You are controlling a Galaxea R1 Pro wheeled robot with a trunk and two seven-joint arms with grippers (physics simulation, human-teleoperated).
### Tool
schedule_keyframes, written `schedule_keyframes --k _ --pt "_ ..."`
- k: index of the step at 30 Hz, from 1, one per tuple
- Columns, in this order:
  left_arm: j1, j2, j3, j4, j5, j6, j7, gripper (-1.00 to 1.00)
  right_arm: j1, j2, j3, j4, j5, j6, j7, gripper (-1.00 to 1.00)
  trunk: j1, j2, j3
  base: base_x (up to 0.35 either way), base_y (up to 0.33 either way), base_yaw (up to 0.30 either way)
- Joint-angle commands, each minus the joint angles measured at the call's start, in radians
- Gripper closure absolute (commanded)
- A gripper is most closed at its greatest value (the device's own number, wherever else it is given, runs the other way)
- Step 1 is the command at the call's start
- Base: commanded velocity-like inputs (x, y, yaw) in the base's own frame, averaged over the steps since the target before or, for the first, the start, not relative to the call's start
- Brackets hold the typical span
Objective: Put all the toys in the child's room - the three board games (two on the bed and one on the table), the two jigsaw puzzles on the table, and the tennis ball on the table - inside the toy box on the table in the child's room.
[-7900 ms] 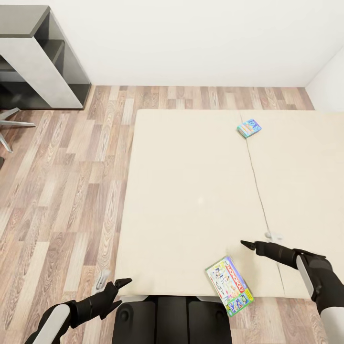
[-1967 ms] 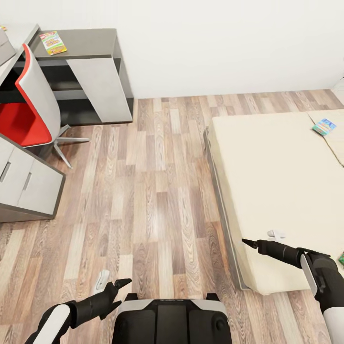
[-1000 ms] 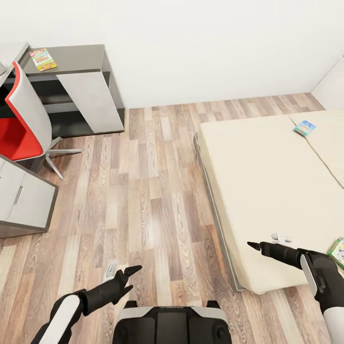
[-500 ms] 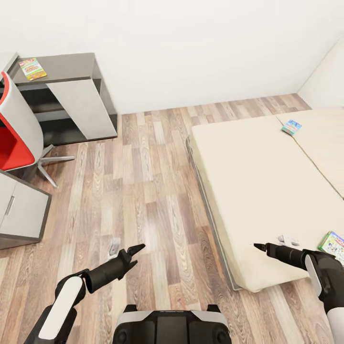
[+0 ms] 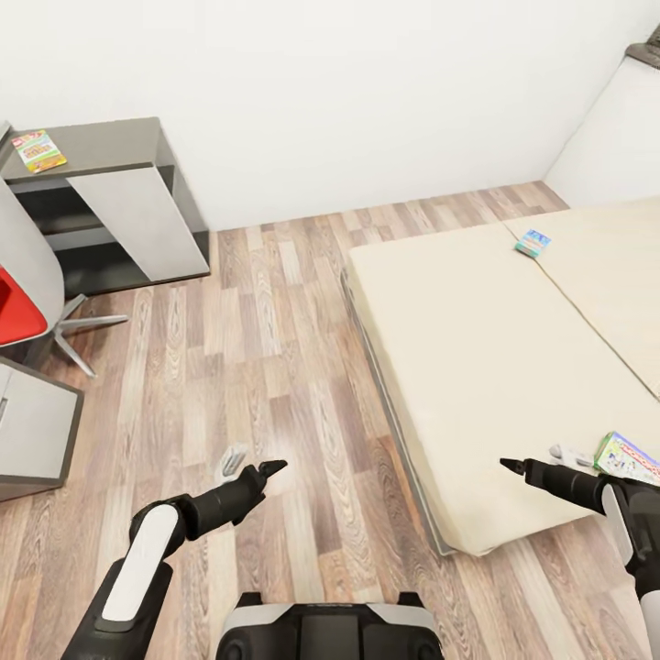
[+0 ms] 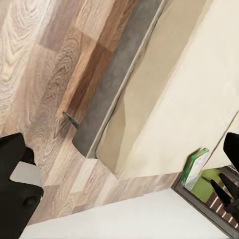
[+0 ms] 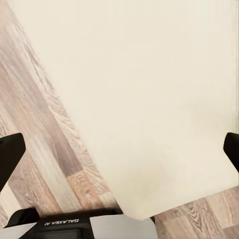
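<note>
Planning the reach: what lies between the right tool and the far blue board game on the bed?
In the head view, only bare cream bed lies between the right tool and the blue board game.

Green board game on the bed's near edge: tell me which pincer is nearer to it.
Right. The right pincer hovers just beside the green board game over the bed. The left pincer is over the floor, well away from the bed.
</note>
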Motion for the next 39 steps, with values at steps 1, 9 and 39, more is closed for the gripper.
schedule_keyframes --k 1,9,39 --pt "-0.004 -0.012 0.002 -0.007 0.011 0.005 0.061 -1.0 -0.001 -0.001 -0.003 -0.008 0.0 0.01 0.004 -1.0 0.001 -0.002 0.0 0.0 0.0 -0.137" --pt "-0.013 -0.054 0.002 -0.012 0.013 0.005 0.228 -1.0 -0.001 -0.003 -0.007 -0.027 0.0 0.028 0.005 -1.0 0.001 -0.002 0.013 0.0 0.0 -0.138" --pt "-0.019 -0.074 0.01 0.008 0.012 -0.001 0.31 -1.0 -0.001 -0.004 -0.008 -0.038 0.003 0.038 0.004 -1.0 0.001 -0.002 0.059 0.0 0.0 -0.135"
